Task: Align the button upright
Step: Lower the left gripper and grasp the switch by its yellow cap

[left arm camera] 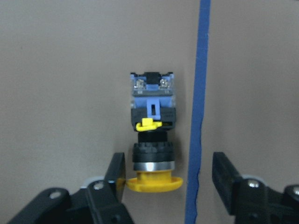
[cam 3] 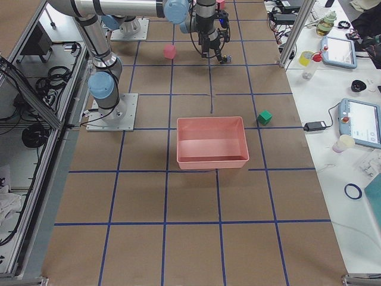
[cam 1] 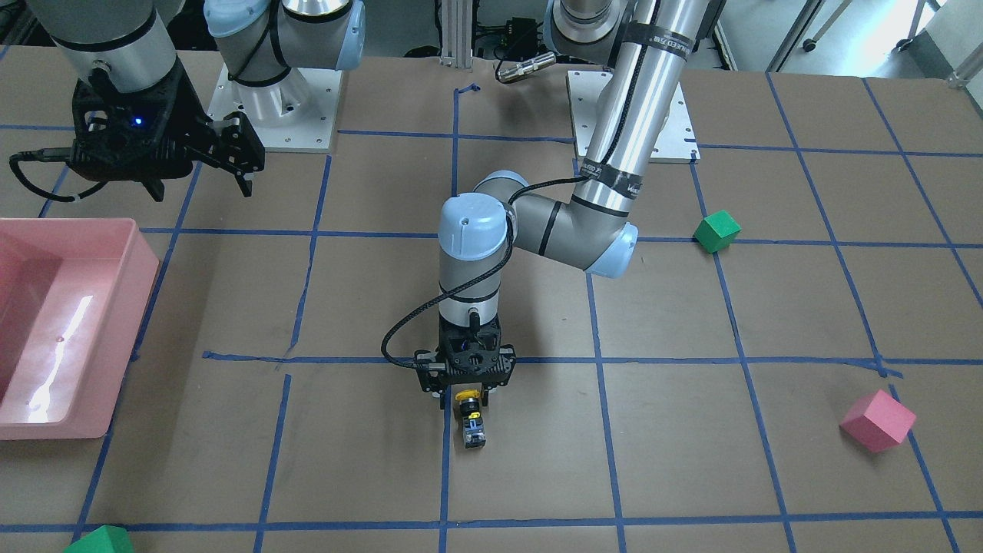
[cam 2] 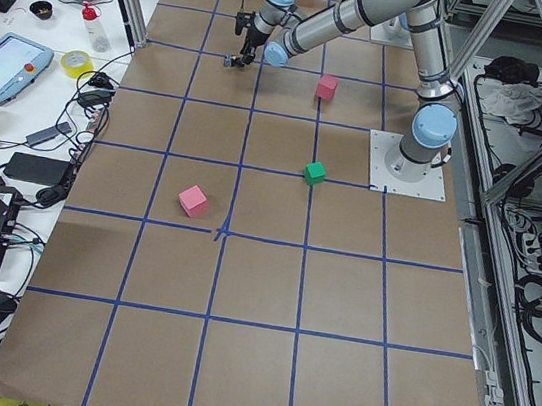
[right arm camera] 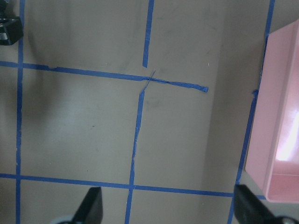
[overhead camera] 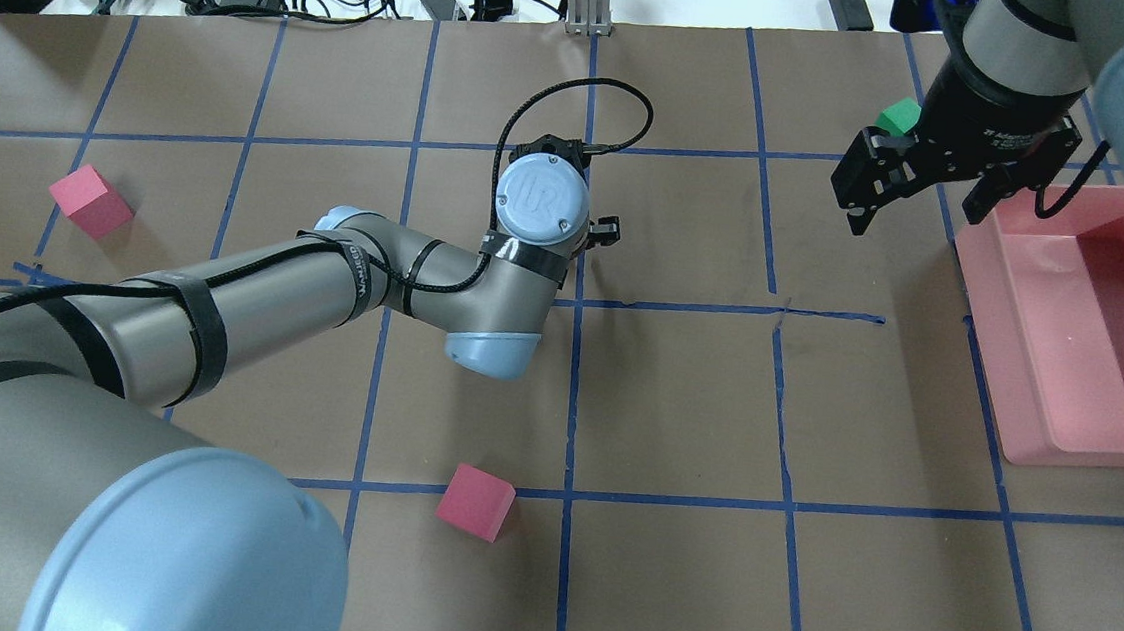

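- The left gripper (left arm camera: 169, 164) is down low over the table (left arm camera: 70, 93) with its jaws spread wide, clamping nothing.
- The button (left arm camera: 152, 121) lies on its side between those black fingers (left arm camera: 117, 170), just beside a blue tape line (left arm camera: 201, 93). One finger sits at the rim of the cap, though I can't tell whether they touch; the other stands apart across the tape.
- The right gripper (right arm camera: 169, 207) hangs above the table, its jaws wide apart and empty, next to a glossy pink plastic tray (overhead camera: 991, 349).
- The button has a flat, round yellow cap, a silver ring, a ribbed black collar, a blue latch and a clear grey block with two screws.
- The table is covered in matte brown paper.
- A pink cube (overhead camera: 475, 501) and a green cube (cam 1: 716, 231) sit well away from the button.
- The blue joint cap (overhead camera: 541, 195) reads "UR"; the small print on the arms is too small to read.
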You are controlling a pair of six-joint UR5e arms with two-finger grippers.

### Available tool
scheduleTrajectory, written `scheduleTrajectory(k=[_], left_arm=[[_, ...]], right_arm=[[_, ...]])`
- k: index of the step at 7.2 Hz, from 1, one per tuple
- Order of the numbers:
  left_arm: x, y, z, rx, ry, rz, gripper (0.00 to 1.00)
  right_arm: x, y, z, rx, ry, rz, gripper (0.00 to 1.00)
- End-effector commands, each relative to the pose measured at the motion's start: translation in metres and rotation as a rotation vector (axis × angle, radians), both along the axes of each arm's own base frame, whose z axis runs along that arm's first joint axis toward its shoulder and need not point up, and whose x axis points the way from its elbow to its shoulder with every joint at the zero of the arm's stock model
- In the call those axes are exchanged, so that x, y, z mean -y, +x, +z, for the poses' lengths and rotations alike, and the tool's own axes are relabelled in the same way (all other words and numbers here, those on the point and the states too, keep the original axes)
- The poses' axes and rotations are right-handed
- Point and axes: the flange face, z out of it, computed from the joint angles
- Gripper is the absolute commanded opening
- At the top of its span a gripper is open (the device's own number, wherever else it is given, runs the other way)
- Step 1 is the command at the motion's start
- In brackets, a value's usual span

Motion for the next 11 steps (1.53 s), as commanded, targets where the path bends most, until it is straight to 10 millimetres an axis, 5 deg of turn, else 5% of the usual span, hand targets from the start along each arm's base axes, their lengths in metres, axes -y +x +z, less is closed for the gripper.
scheduleTrajectory(k=[1, 4, 6, 8, 11], left_arm=[[0.0, 0.0, 0.0, 0.001, -0.002, 0.001, 0.49], [0.001, 0.0, 0.003, -0.001, -0.006, 0.001, 0.3], [0.0, -0.002, 0.021, -0.016, -0.029, -0.003, 0.07], [-0.003, -0.003, 0.04, -0.022, -0.005, -0.031, 0.01], [0.017, 0.009, 0.107, 0.026, 0.208, -0.117, 0.0]], right_arm=[[0.0, 0.0, 0.0, 0.0, -0.002, 0.0, 1.0], [0.0, 0.0, 0.0, 0.0, -0.002, 0.0, 1.0], [0.0, 0.0, 0.0, 0.0, -0.004, 0.0, 1.0], [0.0, 0.001, 0.001, 0.0, -0.004, 0.0, 1.0], [-0.002, 0.002, 0.009, 0.0, -0.018, -0.011, 1.0]])
